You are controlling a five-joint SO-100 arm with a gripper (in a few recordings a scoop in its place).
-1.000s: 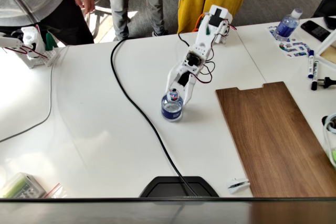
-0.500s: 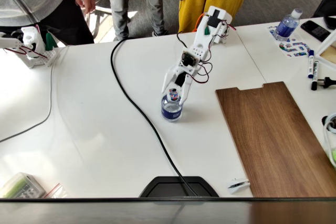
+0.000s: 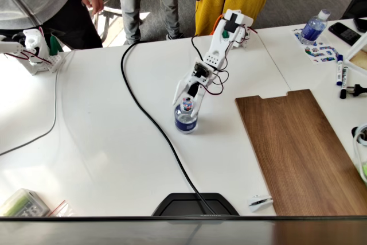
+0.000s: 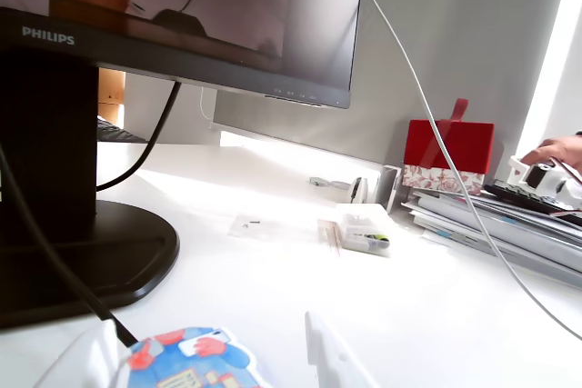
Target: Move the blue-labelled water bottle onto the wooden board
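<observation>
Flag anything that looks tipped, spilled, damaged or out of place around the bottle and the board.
Nothing stands out. The blue-labelled water bottle stands upright on the white table, with the gripper at its cap. The wooden board lies flat and bare. A black cable crosses the table near the bottle.

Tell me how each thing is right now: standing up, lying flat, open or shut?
Blue-labelled water bottle: upright on the white table, capped, not on the board.
Wooden board: lying flat, nothing on it.
Gripper: down around the bottle's top, grip unclear.
Taller bottle: upright, capped.
Black cable: lying across the table.
</observation>
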